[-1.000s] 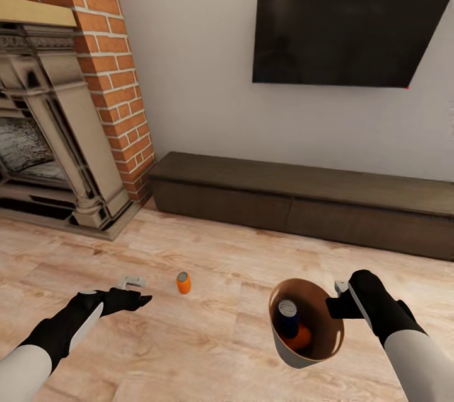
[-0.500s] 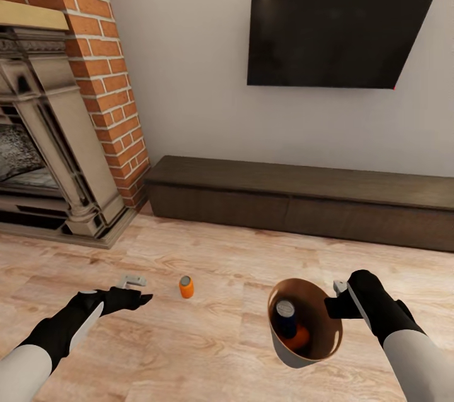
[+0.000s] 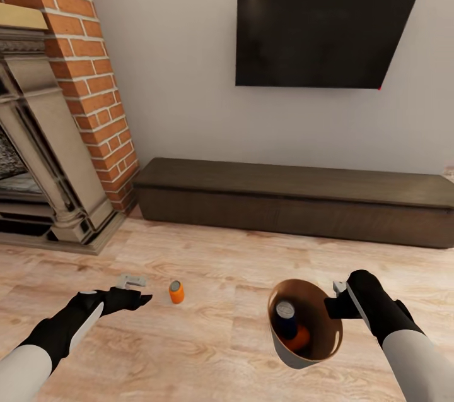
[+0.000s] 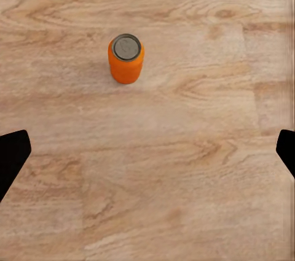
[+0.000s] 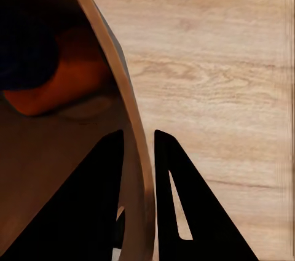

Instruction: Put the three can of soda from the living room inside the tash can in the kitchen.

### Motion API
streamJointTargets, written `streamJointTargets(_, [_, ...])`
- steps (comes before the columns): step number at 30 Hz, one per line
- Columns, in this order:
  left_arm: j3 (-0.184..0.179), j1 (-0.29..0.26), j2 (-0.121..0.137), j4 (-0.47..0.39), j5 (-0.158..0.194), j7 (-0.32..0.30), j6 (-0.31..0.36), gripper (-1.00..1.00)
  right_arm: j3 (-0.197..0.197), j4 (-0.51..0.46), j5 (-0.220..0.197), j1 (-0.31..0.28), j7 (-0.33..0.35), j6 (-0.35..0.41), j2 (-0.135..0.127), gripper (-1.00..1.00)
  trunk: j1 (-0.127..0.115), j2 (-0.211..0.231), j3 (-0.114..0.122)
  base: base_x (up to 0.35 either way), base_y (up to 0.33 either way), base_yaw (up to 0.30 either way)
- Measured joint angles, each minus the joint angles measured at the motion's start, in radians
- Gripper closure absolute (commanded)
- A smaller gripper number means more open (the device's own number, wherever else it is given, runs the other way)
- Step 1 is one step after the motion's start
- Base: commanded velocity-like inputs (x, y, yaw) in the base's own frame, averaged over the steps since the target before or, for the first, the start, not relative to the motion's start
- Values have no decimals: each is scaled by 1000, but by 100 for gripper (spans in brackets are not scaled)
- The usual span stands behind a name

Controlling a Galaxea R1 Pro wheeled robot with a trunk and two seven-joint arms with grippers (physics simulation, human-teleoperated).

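Here the right pincer point(image 3: 335, 302) pinches the thin rim of the round, tapered bin point(image 3: 315, 351), grey outside and wood-brown inside, held above the pale wood floor point(image 3: 214, 339). Inside it a dark blue can point(image 3: 285, 317) stands beside an orange can point(image 3: 300, 337). The third can point(image 3: 176, 292), orange with a silver top, stands upright on the grainy planks just beyond the left pincer point(image 3: 135, 291). The left wrist view shows that pincer's black tips spread wide, the can point(image 4: 126, 58) ahead between them. The right wrist view shows fingers point(image 5: 178, 212) straddling the rim.
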Motion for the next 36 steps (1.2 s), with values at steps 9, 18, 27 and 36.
streamJointTargets(9, [0, 0, 0, -1, 0, 0, 0, -100, 0, 0, 3, 0, -1, 0, 1, 100, 0, 0, 6, 66, -83, -232])
streamJointTargets(18, [0, 0, 0, -1, 1, -1, -2, -100, 6, 2, 6, 17, -13, -6, 5, 100, 0, 0, 8, -72, 164, -55])
streamJointTargets(27, [0, 0, 0, 1, 1, -2, -2, -100, 5, 0, -10, 18, 2, -73, 8, 100, 0, 0, 8, -41, 144, -1])
streamJointTargets(36, [0, 0, 0, 3, 0, -2, -1, -100, 3, 3, -12, 19, 1, -93, 8, 100, 0, 0, 8, 169, 114, 0])
